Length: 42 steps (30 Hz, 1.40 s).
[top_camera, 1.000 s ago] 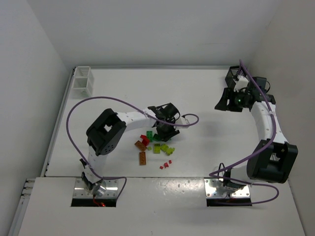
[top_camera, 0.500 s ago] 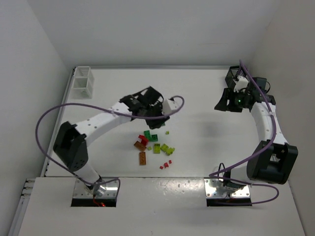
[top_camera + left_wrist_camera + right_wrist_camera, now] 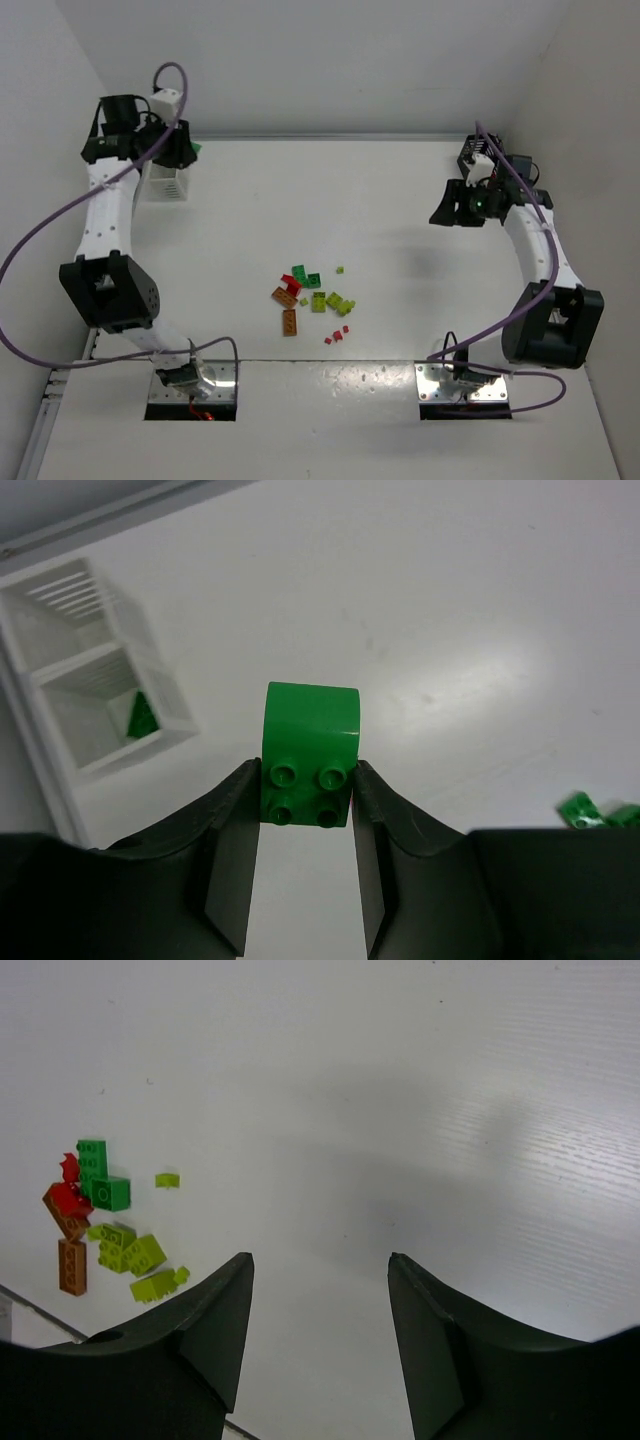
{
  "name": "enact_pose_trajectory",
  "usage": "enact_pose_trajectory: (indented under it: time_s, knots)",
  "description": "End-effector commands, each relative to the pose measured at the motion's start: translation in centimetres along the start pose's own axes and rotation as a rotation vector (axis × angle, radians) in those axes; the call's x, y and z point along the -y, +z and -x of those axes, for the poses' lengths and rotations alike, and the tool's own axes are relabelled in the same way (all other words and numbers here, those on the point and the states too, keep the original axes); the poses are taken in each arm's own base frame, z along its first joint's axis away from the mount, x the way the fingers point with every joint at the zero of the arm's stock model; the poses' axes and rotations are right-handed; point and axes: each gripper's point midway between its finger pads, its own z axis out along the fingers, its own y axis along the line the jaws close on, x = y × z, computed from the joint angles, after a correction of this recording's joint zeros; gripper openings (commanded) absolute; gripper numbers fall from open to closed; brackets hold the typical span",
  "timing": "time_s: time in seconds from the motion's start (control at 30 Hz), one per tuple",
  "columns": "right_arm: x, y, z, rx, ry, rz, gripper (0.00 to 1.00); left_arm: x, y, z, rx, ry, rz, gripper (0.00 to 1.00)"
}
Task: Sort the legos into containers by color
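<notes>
Early days: the left end effector [image 3: 306, 778] pinches a green brick [image 3: 310, 735] just beside the far-left white bin [image 3: 150, 744], which holds one green piece [image 3: 141, 718]. The other legos [image 3: 318, 301] lie mid-bench. The right end effector [image 3: 320, 1295] is spread, empty.

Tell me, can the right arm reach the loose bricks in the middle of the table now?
Probably yes. The right gripper is open and empty, nothing lies between it and the bricks, and the left gripper is far off by the white bin, holding a green brick.
</notes>
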Motion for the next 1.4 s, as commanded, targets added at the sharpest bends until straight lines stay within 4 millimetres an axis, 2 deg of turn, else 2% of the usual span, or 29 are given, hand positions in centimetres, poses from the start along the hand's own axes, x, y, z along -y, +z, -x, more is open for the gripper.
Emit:
enact_pose_trajectory:
  time_s: [0.0,0.1,0.13,0.17,0.23,0.33,0.37,0.47,0.5,0.67,0.8,0.93,1.03,1.07,1.1,1.17,1.37]
  knots:
    - [-0.9,0.3,1.8,0.019,-0.067,0.016,0.57,-5.3,1.1,-0.9,-0.022,-0.101,0.029,0.08]
    - [-1.4,0.9,1.5,0.0,-0.085,0.031,0.57,-10.6,1.9,-2.7,-0.059,-0.165,0.128,0.08]
    - [-1.0,1.1,1.3,-0.008,-0.091,0.022,0.57,-12.1,3.3,-3.5,-0.089,-0.186,0.161,0.08]
    - [-1.4,1.3,1.2,-0.013,-0.099,0.03,0.57,-13.3,3.6,-4.1,-0.102,-0.198,0.182,0.08]
    - [-2.2,1.5,1.6,-0.018,-0.131,0.044,0.57,-14.8,5.1,-5.2,-0.134,-0.207,0.212,0.08]
    - [-2.7,2.3,1.2,-0.052,-0.143,0.061,0.57,-16.7,5.8,-5.9,-0.163,-0.206,0.277,0.08]
    - [-2.5,2.3,1.2,-0.053,-0.143,0.052,0.57,-17.7,6.6,-6.7,-0.181,-0.208,0.302,0.09]
    - [-3.0,2.8,0.8,-0.07,-0.155,0.057,0.57,-19.0,7.2,-6.3,-0.172,-0.207,0.338,0.09]
    - [-3.3,2.9,0.8,-0.073,-0.163,0.064,0.57,-19.5,7.8,-7.0,-0.19,-0.212,0.35,0.09]
    - [-3.6,3.1,0.6,-0.082,-0.178,0.056,0.57,-20.3,8.8,-6.2,-0.184,-0.189,0.386,0.09]
    - [-4.1,3.3,0.4,-0.09,-0.193,0.057,0.57,-20.6,9.8,-7.2,-0.202,-0.197,0.379,0.1]
    - [-4.3,3.7,0.2,-0.101,-0.206,0.064,0.57,-20.0,10.3,-7.4,-0.211,-0.194,0.367,0.17]
    - [-4.9,3.9,-0.3,-0.127,-0.22,0.077,0.57,-19.6,10.8,-8.4,-0.227,-0.203,0.348,0.29]
    - [-5.3,4.1,-0.1,-0.128,-0.238,0.094,0.57,-19.3,10.7,-8.3,-0.223,-0.204,0.338,0.37]
    - [-5.3,4.0,-0.3,-0.137,-0.246,0.095,0.57,-19.3,10.8,-8.5,-0.224,-0.204,0.338,0.41]
    - [-6.5,4.3,-0.3,-0.14,-0.283,0.116,0.57,-19.2,10.6,-8.0,-0.213,-0.201,0.332,0.53]
    - [-9.0,5.3,-1.2,-0.179,-0.362,0.161,0.57,-18.0,9.4,-6.3,-0.167,-0.213,0.306,0.66]
